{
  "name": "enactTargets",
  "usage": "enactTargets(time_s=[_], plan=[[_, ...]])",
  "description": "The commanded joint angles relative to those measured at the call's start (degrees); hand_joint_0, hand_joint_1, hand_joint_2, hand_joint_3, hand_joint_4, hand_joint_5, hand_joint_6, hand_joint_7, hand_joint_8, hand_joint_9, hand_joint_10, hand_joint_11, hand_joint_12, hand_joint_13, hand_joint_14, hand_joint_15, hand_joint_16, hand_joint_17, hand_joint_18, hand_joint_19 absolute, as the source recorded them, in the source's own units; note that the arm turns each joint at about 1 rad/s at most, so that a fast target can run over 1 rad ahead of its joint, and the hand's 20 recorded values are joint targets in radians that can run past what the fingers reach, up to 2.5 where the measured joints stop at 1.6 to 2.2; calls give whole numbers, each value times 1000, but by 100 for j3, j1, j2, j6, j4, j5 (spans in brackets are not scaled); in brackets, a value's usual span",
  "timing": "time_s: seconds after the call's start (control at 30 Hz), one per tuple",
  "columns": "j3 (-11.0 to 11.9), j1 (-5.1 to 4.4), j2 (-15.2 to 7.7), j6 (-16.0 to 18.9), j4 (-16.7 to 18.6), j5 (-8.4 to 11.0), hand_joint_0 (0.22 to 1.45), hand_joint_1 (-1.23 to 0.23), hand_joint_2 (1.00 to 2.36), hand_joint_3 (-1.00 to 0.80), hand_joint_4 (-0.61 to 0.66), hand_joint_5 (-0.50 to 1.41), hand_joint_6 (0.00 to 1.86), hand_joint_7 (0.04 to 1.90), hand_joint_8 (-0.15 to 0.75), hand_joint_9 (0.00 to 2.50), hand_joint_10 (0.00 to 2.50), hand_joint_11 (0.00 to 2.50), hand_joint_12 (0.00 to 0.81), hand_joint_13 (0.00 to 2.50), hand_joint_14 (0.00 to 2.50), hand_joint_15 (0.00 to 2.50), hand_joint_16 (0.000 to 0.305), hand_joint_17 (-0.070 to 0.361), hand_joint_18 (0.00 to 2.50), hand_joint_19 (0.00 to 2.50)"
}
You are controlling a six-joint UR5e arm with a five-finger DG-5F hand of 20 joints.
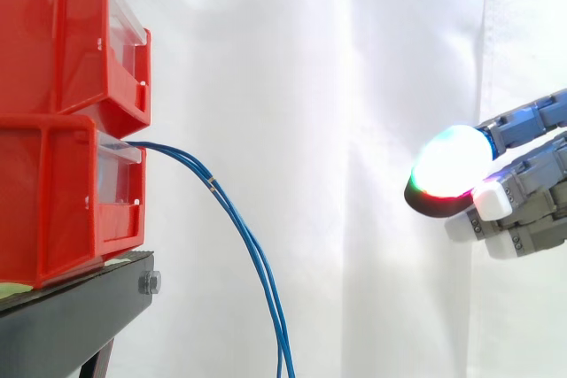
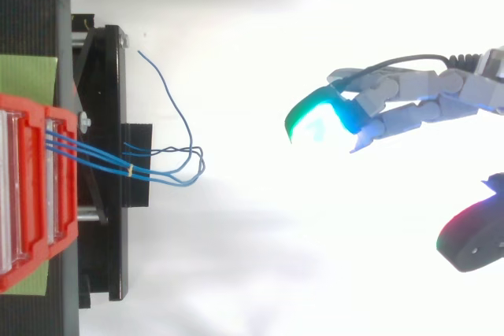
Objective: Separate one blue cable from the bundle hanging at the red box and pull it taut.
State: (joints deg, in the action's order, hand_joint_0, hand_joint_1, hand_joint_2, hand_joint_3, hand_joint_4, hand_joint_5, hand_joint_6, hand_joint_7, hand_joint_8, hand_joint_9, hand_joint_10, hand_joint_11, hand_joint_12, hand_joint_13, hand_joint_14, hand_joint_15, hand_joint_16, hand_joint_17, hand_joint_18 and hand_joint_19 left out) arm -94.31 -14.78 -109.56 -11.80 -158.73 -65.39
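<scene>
Barely begun: hovers with hand (image 1: 530, 185) wide open, empty, three o'clock of untouched blue cables (image 1: 217, 188) at red box (image 1: 53, 201).

Red bins (image 1: 62, 192): glossy moulded plastic, clear plastic front panels. Blue cables (image 1: 252, 245): thin, smooth sheathing. Stand (image 1: 80, 316): matt black metal, shiny steel bolt (image 1: 149, 283) at right end. Curtain (image 1: 337, 86): white cloth, soft matt folds. Hand (image 1: 532, 192): matt grey plastic segments, smooth translucent fingertips (image 1: 452, 165)
</scene>
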Motion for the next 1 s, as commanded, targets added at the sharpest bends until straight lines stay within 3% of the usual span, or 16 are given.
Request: enactTargets(time_s=[0.0,0.1,0.33,0.6,0.63,0.77,0.83,0.97], plan=[[0,-16,-127,46,211,44,533,-531,1004,-450,254,-223,502,756,286,390,4,122,296,174,0,0,37,82,64,83],[44,-25,-303,126,317,53,529,-535,1003,-456,257,-224,502,750,288,391,4,122,296,186,0,0,37,83,80,80],[44,-60,-320,64,370,123,527,-540,1003,-458,262,-225,502,744,285,389,2,102,296,190,0,0,37,82,85,74],[123,-25,-628,55,607,132,527,-542,1003,-457,262,-224,502,746,287,394,4,111,295,195,0,0,36,82,90,75],[299,19,-892,143,642,132,527,-542,1004,-457,265,-224,502,748,288,394,3,115,294,193,0,0,36,82,91,73],[668,98,-1243,407,572,53,529,-542,1003,-457,266,-223,502,748,287,398,3,102,293,200,0,0,36,81,102,69],[800,133,-1349,416,545,18,530,-541,1003,-457,268,-222,502,747,287,398,3,107,292,203,0,0,36,81,103,68],[853,195,-1357,240,589,44,530,-543,1003,-455,270,-220,502,748,289,403,3,108,291,206,0,0,36,81,104,69]])
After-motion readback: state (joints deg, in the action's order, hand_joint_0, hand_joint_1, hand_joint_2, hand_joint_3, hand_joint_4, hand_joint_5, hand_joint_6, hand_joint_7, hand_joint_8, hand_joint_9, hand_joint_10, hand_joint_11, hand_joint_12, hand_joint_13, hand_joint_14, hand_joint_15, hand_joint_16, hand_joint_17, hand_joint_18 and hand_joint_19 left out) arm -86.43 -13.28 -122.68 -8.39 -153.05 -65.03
